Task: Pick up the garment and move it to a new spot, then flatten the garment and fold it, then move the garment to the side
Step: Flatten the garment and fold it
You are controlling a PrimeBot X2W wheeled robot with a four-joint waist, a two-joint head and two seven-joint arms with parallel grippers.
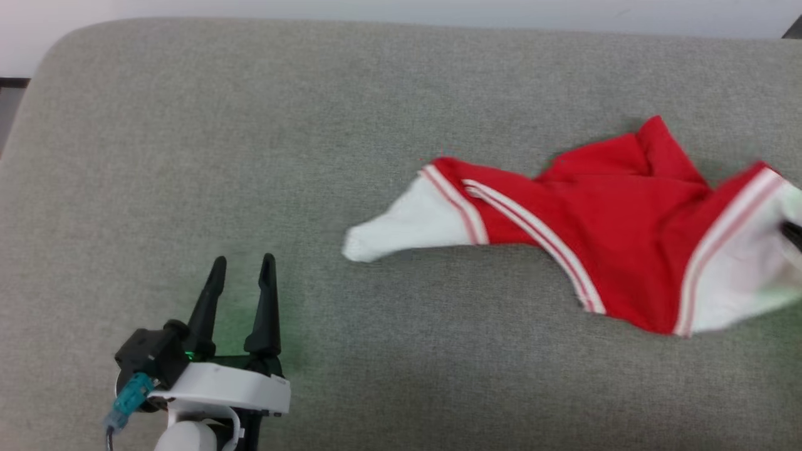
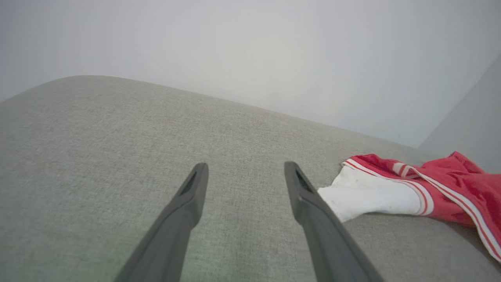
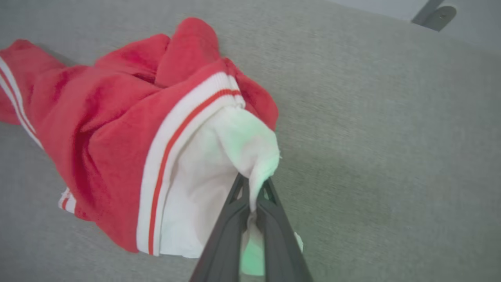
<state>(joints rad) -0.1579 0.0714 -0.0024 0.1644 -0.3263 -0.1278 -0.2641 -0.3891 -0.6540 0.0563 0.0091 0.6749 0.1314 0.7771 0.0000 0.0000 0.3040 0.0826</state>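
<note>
The garment (image 1: 589,219) is a red T-shirt with white sleeves and red-white striped trim, lying crumpled on the grey cushion (image 1: 313,113) at the right. One white sleeve points left toward the middle. My right gripper (image 3: 252,184) is shut on the other white sleeve of the garment (image 3: 117,129), pinching a fold of cloth between its dark fingers; in the head view a dark fingertip (image 1: 793,235) shows at the right edge. My left gripper (image 1: 243,264) stands open at the lower left, left of the near sleeve (image 2: 372,197), with nothing between its fingers (image 2: 195,188).
The grey cushion has a rounded far edge, with a pale wall (image 2: 250,47) behind it. A metal bracket (image 3: 434,15) shows past the cushion's edge in the right wrist view. Bare cushion lies left of and in front of the garment.
</note>
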